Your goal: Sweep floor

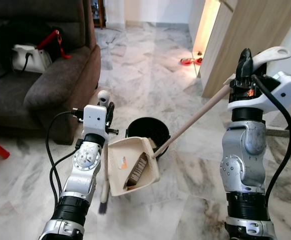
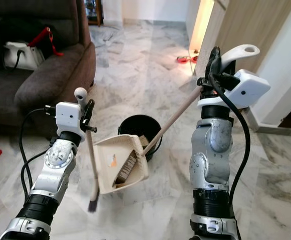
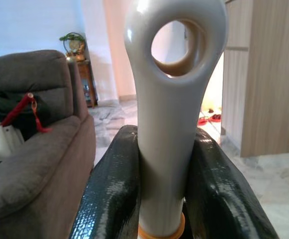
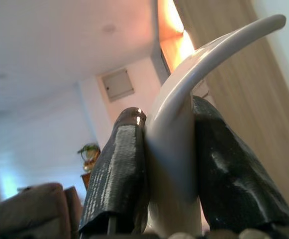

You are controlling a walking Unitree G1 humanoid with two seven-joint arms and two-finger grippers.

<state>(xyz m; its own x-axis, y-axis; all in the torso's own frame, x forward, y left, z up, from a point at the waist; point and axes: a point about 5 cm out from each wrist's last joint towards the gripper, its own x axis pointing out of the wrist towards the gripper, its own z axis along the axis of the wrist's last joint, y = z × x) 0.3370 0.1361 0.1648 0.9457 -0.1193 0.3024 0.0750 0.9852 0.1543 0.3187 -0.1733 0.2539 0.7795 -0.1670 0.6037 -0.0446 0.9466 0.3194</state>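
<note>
Two end effectors — left (image 3: 166, 194) gripping broom (image 2: 91, 165), right (image 4: 171, 164) dustpan (image 1: 132, 167).

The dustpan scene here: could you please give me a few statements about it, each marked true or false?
1. The left pincer is shut on the broom handle. True.
2. The dustpan lies flat on the floor. False: it is tilted over the bin.
3. The right pincer is open. False: it is shut on the dustpan's handle.
4. A sofa stands to the robot's left. True.
</note>
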